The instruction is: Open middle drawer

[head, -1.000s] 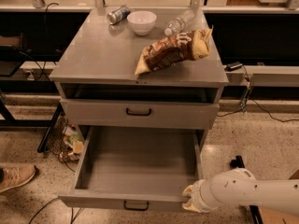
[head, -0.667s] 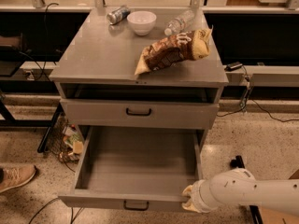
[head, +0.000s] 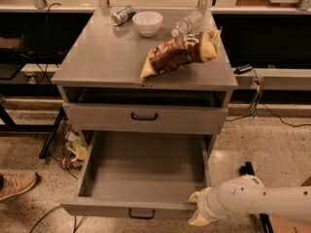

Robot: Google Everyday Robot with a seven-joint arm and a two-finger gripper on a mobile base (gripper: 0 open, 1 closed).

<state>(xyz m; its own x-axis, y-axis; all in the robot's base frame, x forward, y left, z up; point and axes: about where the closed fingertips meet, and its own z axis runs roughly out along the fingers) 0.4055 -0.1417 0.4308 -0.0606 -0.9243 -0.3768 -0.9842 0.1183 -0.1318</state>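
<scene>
Grey metal middle drawer (head: 146,176), pulled well out beneath the upper drawer (head: 144,118) of the cabinet. My gripper (head: 195,208) sits at its front right corner, jaws apart, cream fingertips (head: 194,196) beside the front panel.

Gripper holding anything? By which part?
No, nothing. The gripper sits at the front right corner of the open middle drawer, not at its handle.
</scene>
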